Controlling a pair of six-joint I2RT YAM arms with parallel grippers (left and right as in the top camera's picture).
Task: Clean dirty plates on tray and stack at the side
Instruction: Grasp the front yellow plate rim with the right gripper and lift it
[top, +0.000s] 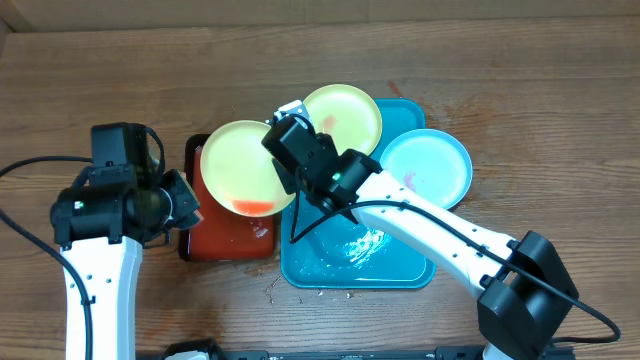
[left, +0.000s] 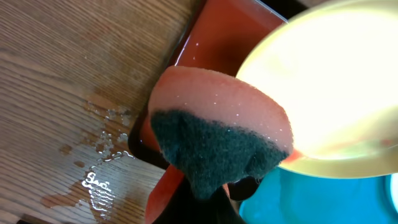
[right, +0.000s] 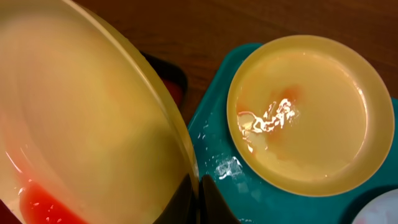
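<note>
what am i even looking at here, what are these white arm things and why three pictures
Two robot arms at a wooden table. One picture looks down from above; the other two come from cameras on each wrist. The right gripper pinches the rim of a yellow plate, which has a red smear, tilted over a red tray. The left gripper holds an orange sponge with a dark scrub side beside that plate. Another yellow plate and a blue plate rest on the wet turquoise tray.

Glossy wet plastic plates (top: 245, 165) and tray (top: 355, 255), grained wooden table (top: 100, 70), rough sponge (left: 217, 134).
</note>
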